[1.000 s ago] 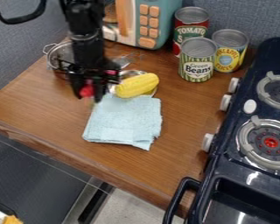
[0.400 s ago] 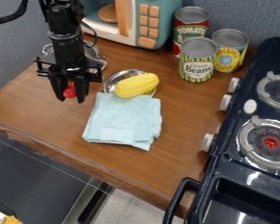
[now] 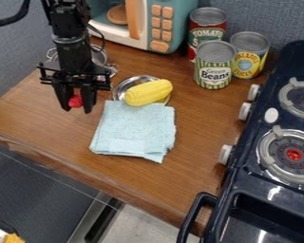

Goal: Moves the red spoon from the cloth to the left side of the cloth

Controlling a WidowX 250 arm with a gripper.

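Corn (image 3: 148, 92) in a bowl (image 3: 121, 88) crowds the top edge of the cloth (image 3: 134, 130). At upper left, the hand (image 3: 77, 111) pinches the spoon (image 3: 75, 101), mostly hidden; the arm (image 3: 73, 47) partly covers a metal vessel (image 3: 99, 55).

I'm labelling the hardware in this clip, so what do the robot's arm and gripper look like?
The arm is black, built of blocky, stacked segments, with a thin black cable looping out beside it and a thicker black one arching off to the left edge. The gripper is black too, with a wide crossbar and two straight fingers.
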